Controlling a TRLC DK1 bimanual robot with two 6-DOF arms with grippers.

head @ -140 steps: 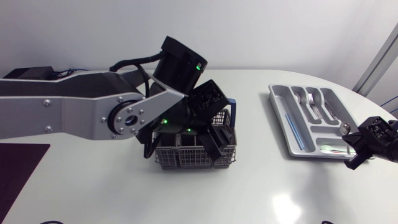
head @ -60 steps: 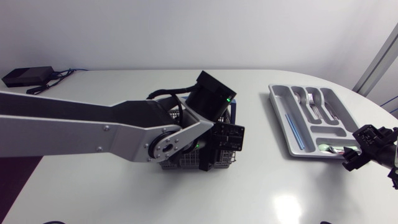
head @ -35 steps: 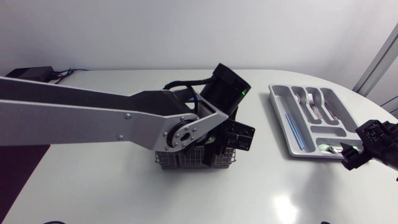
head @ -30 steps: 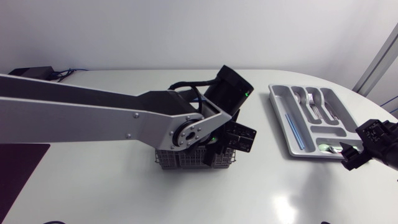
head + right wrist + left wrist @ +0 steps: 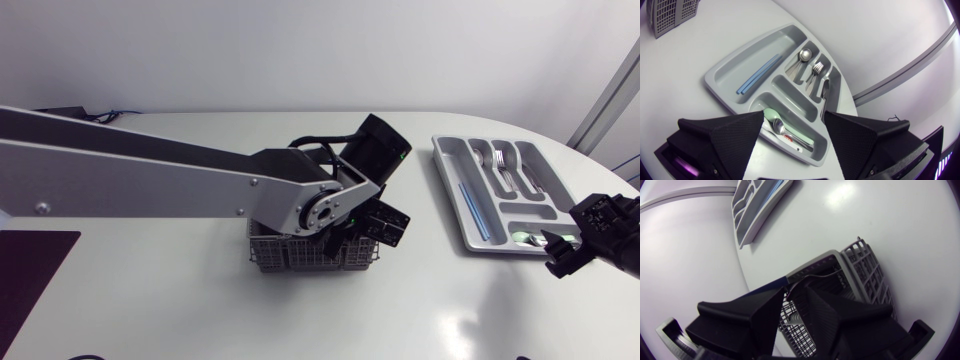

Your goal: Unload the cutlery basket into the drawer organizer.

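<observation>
The grey mesh cutlery basket stands mid-table, and my left gripper is lowered into its right end. In the left wrist view the gripper sits over the basket's grid. The basket's blue handle and a thin metal piece lie just ahead of it. The grey drawer organizer lies to the right, holding blue sticks, a spoon, forks and green-handled spoons. My right gripper hangs open at the organizer's near right corner, with nothing between its fingers.
My long left arm spans the table's left half and covers part of the basket. A dark mat lies at the near left edge. The table's curved edge runs close behind the organizer on the right.
My left arm has swung further right over the basket and its gripper has narrowed while sinking into the right end. The right gripper has barely shifted beside the organizer.
</observation>
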